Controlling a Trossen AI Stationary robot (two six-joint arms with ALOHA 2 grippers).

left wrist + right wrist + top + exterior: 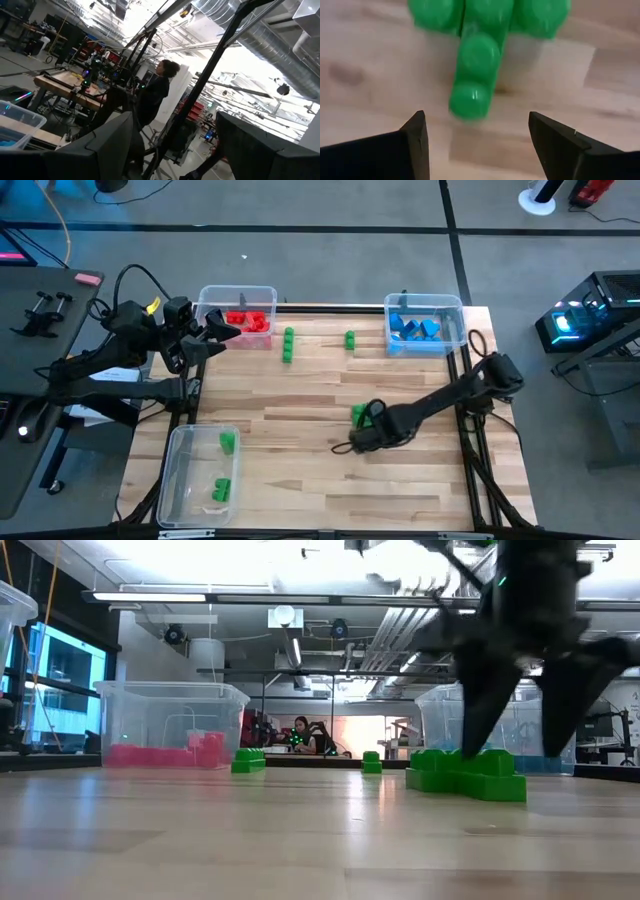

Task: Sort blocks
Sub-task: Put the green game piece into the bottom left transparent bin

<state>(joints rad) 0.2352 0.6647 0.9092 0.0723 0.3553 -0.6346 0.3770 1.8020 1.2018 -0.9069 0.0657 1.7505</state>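
A green cluster of blocks [358, 414] lies flat on the wooden table, right of centre, also in the low view [466, 774] and the right wrist view [480, 55]. My right gripper [364, 430] points down just over the cluster's near side. It is open, and its fingers [415, 145] straddle the cluster's narrow end without touching it. In the low view the gripper [510, 745] hangs right above the cluster. My left gripper [222, 332] is open and waits in the air by the bin of red blocks, pointing slightly upward [174, 122].
A clear bin of red blocks [238, 292] stands at the far left, one of blue blocks [424, 302] at the far right, and one with green blocks [185, 470] at the near left. Two loose green blocks [288, 345] [350, 339] lie between the far bins.
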